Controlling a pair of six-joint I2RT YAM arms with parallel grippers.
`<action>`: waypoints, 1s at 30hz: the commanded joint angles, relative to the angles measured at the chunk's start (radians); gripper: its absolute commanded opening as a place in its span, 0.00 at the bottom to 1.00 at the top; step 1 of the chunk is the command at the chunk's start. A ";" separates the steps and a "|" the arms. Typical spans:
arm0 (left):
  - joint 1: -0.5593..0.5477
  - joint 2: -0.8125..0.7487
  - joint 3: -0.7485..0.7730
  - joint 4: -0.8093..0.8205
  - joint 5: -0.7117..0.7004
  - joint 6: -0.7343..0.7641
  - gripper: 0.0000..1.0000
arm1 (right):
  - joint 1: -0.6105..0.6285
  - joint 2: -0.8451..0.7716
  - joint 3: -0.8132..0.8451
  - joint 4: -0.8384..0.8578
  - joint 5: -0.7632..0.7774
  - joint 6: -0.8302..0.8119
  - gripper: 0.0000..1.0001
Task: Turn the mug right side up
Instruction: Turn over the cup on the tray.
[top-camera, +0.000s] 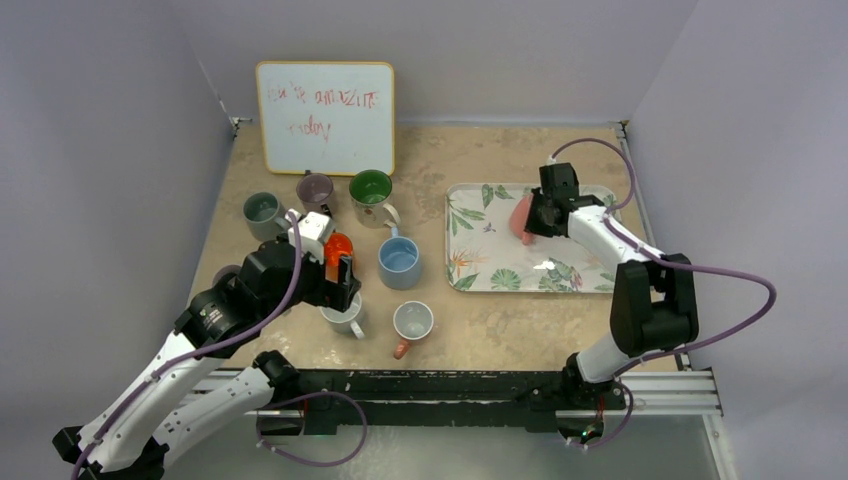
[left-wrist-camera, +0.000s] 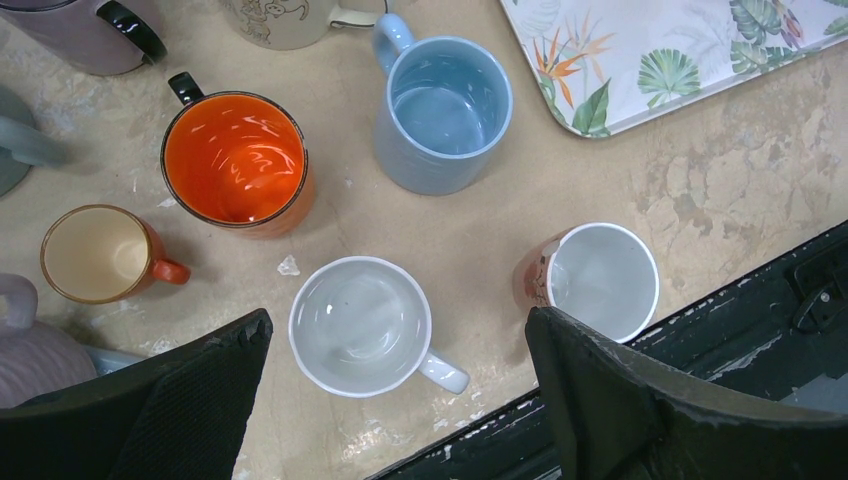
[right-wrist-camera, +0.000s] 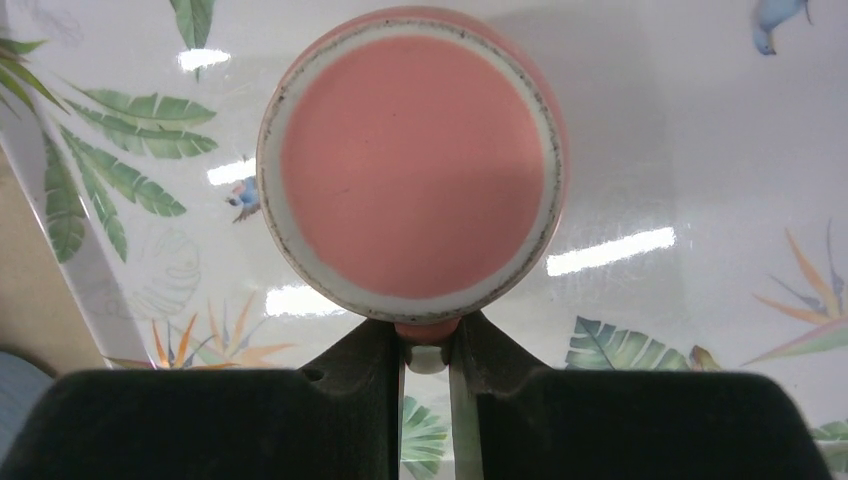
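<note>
The right hand (right-wrist-camera: 428, 365) was clenched on the handle of the pink mug (right-wrist-camera: 412, 165). Its two black fingers (right-wrist-camera: 350, 370) pinched the little handle from both sides. The mug's flat pink bottom, with a pale ring around it, faced the camera on the right wrist. None of its open mouth showed there. The mug was over the far left part of the tray (top-camera: 575, 275), which had green leaves and birds painted on it. In the view from above the mug looked tipped onto its side. It was not clear whether it touched the tray or hung just over it.

The tray lay on the right part of the bench (top-camera: 440, 160). The left hand (left-wrist-camera: 398, 328) was released, with its fingers spread wide apart and nothing between them. It hung above a white mug (left-wrist-camera: 360, 325) that stood with its mouth up near the front edge of the bench. More mugs stood close by with their mouths up too: an orange mug (left-wrist-camera: 235, 160), a blue mug (left-wrist-camera: 445, 105) and a small tan mug (left-wrist-camera: 97, 253). Another white mug with a pinkish side (left-wrist-camera: 600, 280) stood just beside the front edge. A whiteboard (top-camera: 325, 117) with red writing leaned at the back of the bench.
</note>
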 joint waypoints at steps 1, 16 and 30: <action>0.004 -0.006 -0.008 0.027 0.007 0.006 0.97 | 0.002 -0.038 -0.009 0.035 0.003 -0.082 0.13; 0.004 -0.007 -0.010 0.032 0.016 0.006 0.97 | 0.003 -0.025 0.024 0.009 0.022 -0.071 0.42; 0.004 -0.009 -0.010 0.030 0.020 0.008 0.97 | 0.005 0.043 0.070 -0.014 0.091 -0.067 0.29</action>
